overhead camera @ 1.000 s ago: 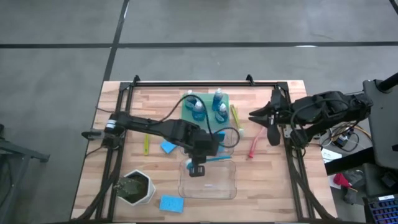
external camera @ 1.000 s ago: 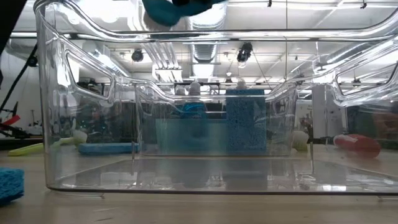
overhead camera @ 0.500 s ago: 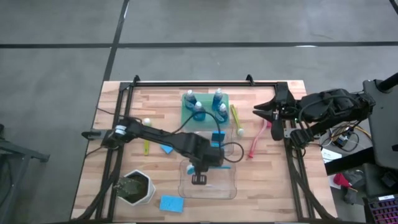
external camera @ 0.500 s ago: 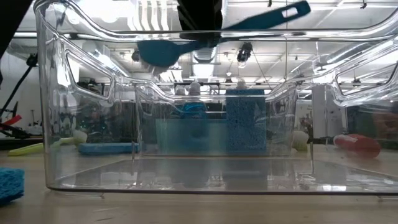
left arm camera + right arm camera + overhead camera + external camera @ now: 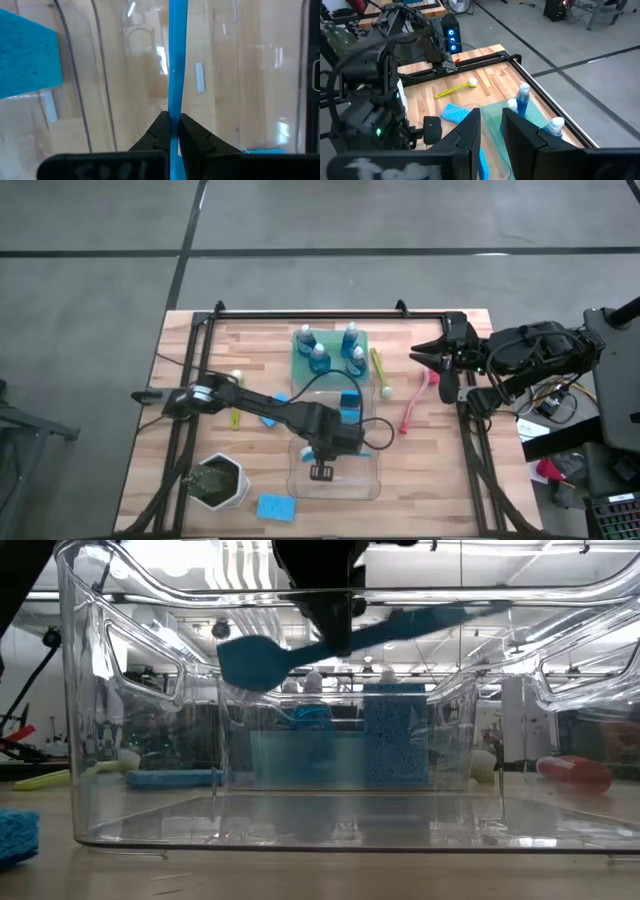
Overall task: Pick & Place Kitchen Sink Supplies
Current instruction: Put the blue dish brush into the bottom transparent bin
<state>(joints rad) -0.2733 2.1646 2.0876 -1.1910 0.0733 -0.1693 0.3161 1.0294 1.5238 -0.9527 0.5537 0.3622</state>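
My left gripper [image 5: 323, 452] hangs over the large clear bin [image 5: 372, 485], shut on a blue long-handled brush [image 5: 400, 625]. That brush hovers nearly level just below the bin's rim, head [image 5: 255, 660] lower than the handle end. My right gripper [image 5: 437, 370] waits mostly shut near the table's right edge. Blue-liquid bottles [image 5: 319, 357] stand on the green tray [image 5: 298, 366]. One blue sponge [image 5: 349, 402] stands on edge in a smaller clear bin, another [image 5: 275, 507] lies flat near the front edge. A pink-red brush [image 5: 412, 408] and yellow-green brushes [image 5: 379, 370] lie on the wood. My left gripper pinches the blue brush's thin handle [image 5: 175, 107] between its two fingers [image 5: 159, 134], about midway along it. The fingers come from above, pointing down, and lie across the handle. The brush is lifted clear, slightly tilted, above the bin's floor.
A white hexagonal pot of greenery [image 5: 219, 482] stands at the near left corner. A third sponge [image 5: 272, 418] and a yellow-green brush [image 5: 236, 413] lie under the left arm. A black frame rail [image 5: 320, 315] runs along the table's far edge.
My left gripper has moved toward the near edge and come down, carrying the blue brush from above the bin's rim to just below it. The brush has stayed in the hold and tipped slightly, head down. My right gripper has drawn back a little toward the right edge.
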